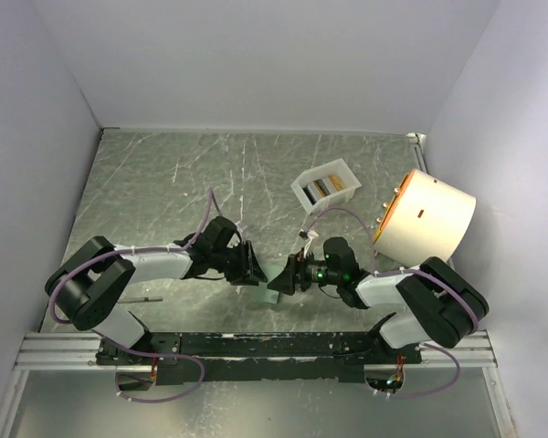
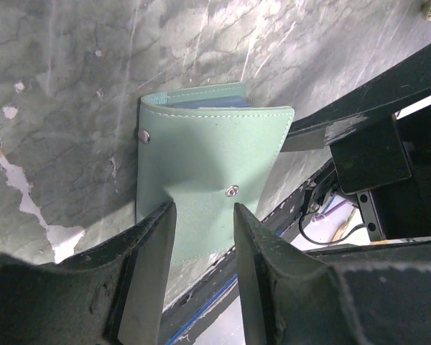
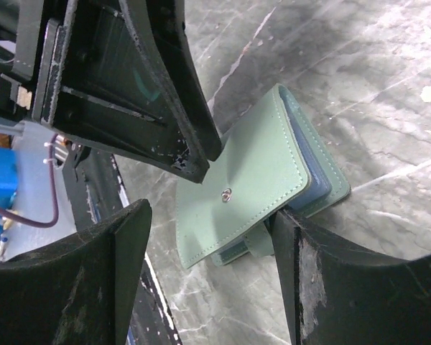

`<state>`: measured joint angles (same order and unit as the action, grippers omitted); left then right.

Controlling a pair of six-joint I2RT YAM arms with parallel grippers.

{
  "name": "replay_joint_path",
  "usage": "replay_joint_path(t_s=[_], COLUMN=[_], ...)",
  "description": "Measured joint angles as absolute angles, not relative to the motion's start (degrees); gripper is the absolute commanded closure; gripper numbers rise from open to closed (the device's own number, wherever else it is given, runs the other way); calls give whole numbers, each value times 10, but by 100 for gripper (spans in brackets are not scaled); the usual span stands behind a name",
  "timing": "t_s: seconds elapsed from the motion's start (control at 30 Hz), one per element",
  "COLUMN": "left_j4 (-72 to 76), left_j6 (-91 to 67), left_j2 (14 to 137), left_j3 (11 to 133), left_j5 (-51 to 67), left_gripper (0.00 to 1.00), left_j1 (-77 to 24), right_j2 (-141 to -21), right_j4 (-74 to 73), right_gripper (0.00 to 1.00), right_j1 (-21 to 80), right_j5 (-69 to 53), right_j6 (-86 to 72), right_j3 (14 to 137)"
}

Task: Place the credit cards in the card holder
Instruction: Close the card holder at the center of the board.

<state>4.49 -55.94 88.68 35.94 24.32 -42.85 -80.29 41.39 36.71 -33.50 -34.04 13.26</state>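
Card holder (image 2: 215, 154) on table (image 2: 72, 86), right at the tips of my left claw (image 2: 201, 215); snap flap spans the gap between the fingers, which stand apart, clamped on nothing. My right claw (image 3: 210, 214) meets it from the opposite side, fingers spread wide, one finger against its strap.

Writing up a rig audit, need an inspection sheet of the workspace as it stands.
Surface: grey-green marbled table, scuffed white in places.
Job's things: card holder lies between the grippers, cover partly lifted; credit cards sit in a white tray.
Clutter: cream drum on its side, right of the tray.
Grippers: left gripper open, fingers at the holder's cover; right gripper open, close to the holder.
Cables: purple cables loop off both arms.
Surroundings: white walls; metal rail at the near edge.
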Motion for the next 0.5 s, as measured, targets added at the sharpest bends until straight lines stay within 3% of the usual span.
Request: replay_joint_path(t_s=[0.5], left_j4=[44], left_j6=[-559], left_j2=[889], left_j3=[356], left_j5=[237], left_gripper=[51], left_j1=[-429], right_j2=[-814], right_j4=[437], right_gripper=[35], right_j1=[366], right_j5=[-436], right_j6=[-333], right_j3=[114])
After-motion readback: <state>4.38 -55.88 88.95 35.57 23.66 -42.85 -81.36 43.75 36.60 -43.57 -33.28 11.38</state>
